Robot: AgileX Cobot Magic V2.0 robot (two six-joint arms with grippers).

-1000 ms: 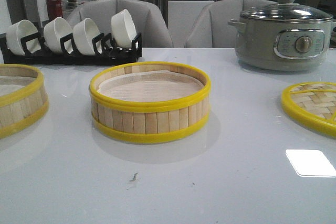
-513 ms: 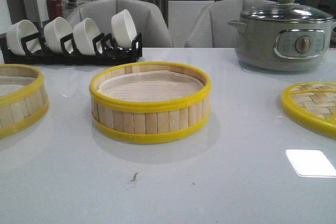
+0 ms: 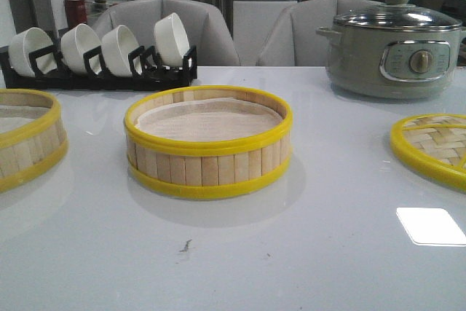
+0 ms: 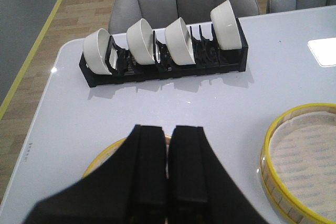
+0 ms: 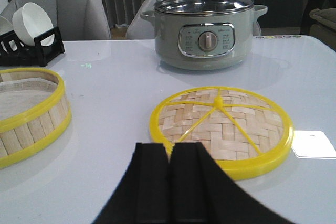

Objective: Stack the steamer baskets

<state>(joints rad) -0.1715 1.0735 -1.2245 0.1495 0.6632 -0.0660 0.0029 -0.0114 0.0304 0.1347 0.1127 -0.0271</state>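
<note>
The glossy white worktop (image 3: 328, 253) carries one steamer basket (image 3: 208, 142) at its middle and a second steamer basket (image 3: 25, 136) cut off at the left edge, well apart, each with a pale liner inside. At the right lies a woven lid (image 3: 433, 147); at the far side stand a grey pot (image 3: 393, 45) and a black rack (image 3: 98, 71) of white bowls (image 3: 171, 38), with grey chairs (image 3: 167, 23) behind. The left tool (image 4: 167, 169) hangs over the left basket with fingers pressed together, empty; the right tool (image 5: 169, 179), equally closed, sits near the lid.

Even, bright overhead lighting; a rectangular glare patch on the glossy table (image 3: 306, 253) at four o'clock (front view); soft shadows under objects; background slightly soft.
</note>
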